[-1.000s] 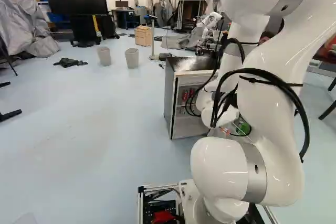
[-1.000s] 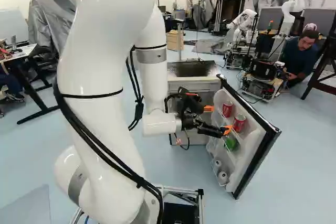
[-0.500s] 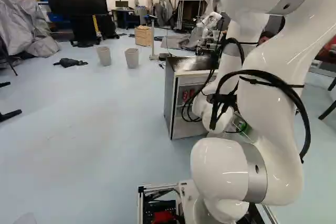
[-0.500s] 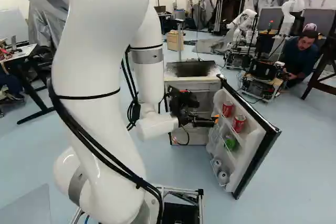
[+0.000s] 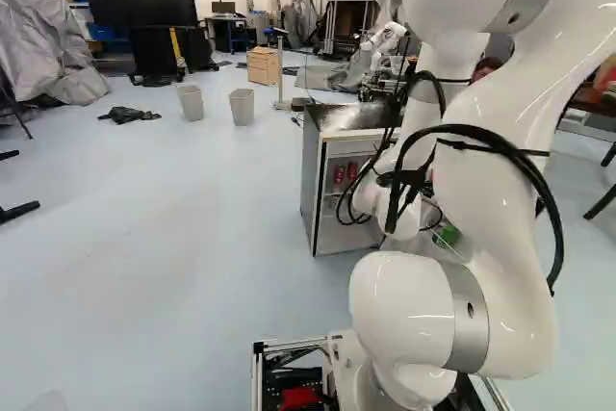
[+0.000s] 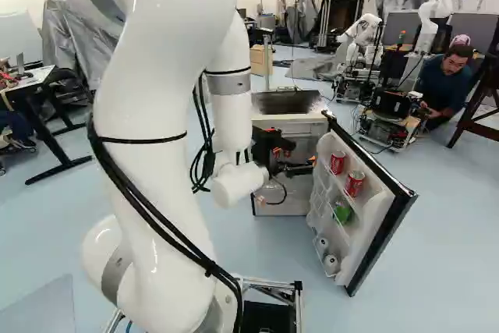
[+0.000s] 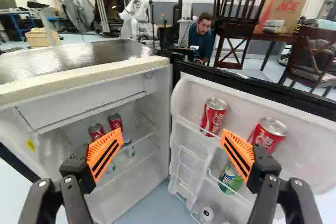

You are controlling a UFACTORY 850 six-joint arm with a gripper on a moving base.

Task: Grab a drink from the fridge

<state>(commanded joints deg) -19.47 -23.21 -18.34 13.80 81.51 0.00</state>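
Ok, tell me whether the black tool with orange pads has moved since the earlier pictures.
Yes: in the right base view the tool has shifted left, away from the open, white-lined fridge door.

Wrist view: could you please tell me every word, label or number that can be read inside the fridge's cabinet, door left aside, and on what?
Nothing there reads for certain.
Red cans: white lettering, too small.
Yellow sticker: too small.
Clear bottles: too blurred.

gap: fridge [image 7: 161, 95] front, below upper panel [image 7: 84, 102] | obstacles: open door [image 7: 252, 85], red cans [image 7: 214, 116]
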